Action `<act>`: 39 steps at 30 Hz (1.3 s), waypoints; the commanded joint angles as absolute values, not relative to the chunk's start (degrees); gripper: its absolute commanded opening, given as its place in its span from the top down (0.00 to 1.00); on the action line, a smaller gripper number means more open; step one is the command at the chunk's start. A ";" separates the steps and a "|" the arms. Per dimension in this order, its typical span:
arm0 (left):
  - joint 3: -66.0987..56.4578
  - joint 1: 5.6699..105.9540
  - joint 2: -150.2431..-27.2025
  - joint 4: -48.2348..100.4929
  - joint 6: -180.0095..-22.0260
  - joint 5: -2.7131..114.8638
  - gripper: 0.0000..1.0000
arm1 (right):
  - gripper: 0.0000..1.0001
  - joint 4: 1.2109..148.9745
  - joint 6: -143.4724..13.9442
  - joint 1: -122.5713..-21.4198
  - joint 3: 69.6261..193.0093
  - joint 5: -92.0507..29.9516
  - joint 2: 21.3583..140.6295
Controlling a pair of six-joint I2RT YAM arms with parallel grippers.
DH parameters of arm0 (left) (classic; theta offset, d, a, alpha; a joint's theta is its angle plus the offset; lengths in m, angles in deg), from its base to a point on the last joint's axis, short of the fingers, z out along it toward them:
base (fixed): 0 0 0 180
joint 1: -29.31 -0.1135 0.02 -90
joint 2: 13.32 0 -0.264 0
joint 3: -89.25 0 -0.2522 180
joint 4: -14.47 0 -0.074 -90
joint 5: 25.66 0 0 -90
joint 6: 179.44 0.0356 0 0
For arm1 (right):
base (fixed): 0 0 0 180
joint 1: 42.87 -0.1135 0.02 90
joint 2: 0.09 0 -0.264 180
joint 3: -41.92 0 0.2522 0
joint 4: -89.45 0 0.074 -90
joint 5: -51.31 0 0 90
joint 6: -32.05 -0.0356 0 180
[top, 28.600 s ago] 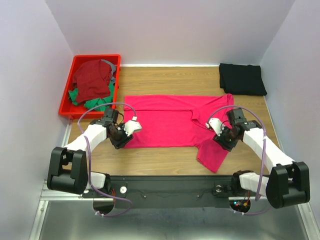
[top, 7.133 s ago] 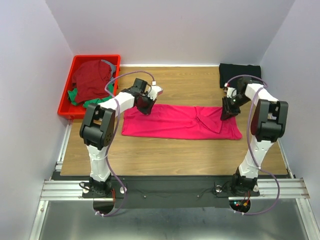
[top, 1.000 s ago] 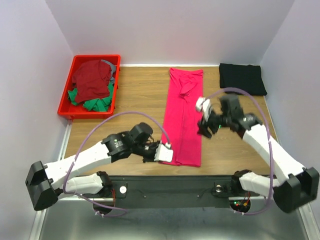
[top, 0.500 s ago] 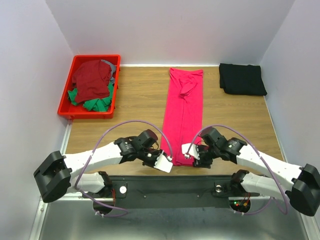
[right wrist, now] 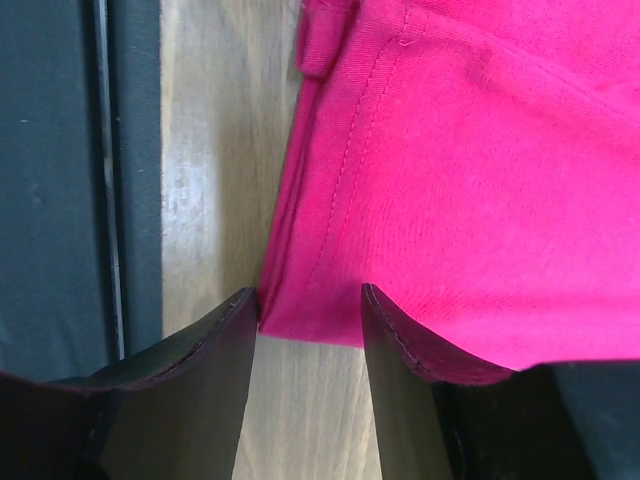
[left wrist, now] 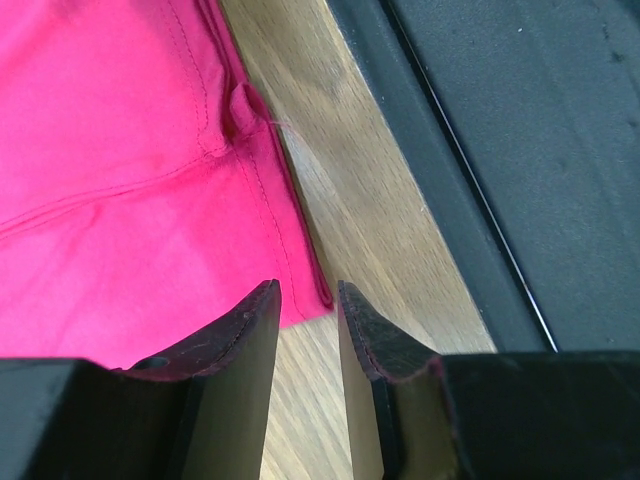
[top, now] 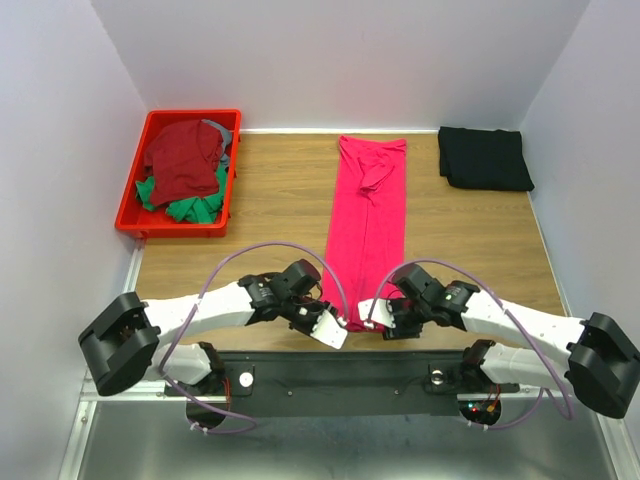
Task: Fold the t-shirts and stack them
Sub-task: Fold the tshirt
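Observation:
The bright pink-red t-shirt lies on the table as a long narrow strip running from the back to the near edge. My left gripper sits low at the strip's near left corner. It is open with a narrow gap, and the cloth corner lies just past its fingertips. My right gripper is open at the near right corner, where the shirt's hem lies between its tips. A folded black t-shirt rests at the back right. Dark red and green t-shirts are heaped at the back left.
A red plastic bin at the back left holds the heaped shirts. The black rail of the arm mount runs along the table's near edge, close behind both grippers. White walls close in the table on three sides.
My right arm swung down from beside the shirt's middle to its near right corner, and its jaws widened slightly. My left gripper moved far to the right and nearer, to the near left corner. The shirt has gone from lying across the table to running from back to front.

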State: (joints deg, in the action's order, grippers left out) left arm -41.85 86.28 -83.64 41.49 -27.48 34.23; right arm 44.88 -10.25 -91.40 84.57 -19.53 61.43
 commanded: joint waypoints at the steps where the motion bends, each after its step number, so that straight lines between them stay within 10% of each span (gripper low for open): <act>1: -42.01 86.27 -85.47 39.83 -25.46 32.17 0.59 | 0.49 49.32 -8.73 -92.53 83.11 -21.64 61.52; 11: -42.45 86.27 -89.60 39.83 -24.75 32.87 0.53 | 0.53 50.72 -7.76 -94.81 79.59 -23.40 62.23; 23: -40.34 86.09 -92.60 41.06 -26.50 33.75 0.97 | 0.99 50.64 -13.47 -94.99 80.29 -24.71 59.59; 29: -38.67 85.04 -89.43 42.47 -27.74 32.61 1.00 | 1.00 49.15 -15.85 -94.99 82.84 -25.42 57.83; 34: -39.19 85.12 -88.03 42.91 -26.34 32.43 0.52 | 1.00 49.06 -15.67 -94.90 82.93 -25.60 58.44; 39: -39.37 85.12 -89.51 41.59 -26.42 33.57 0.48 | 1.00 49.06 -15.67 -94.90 82.93 -25.68 58.80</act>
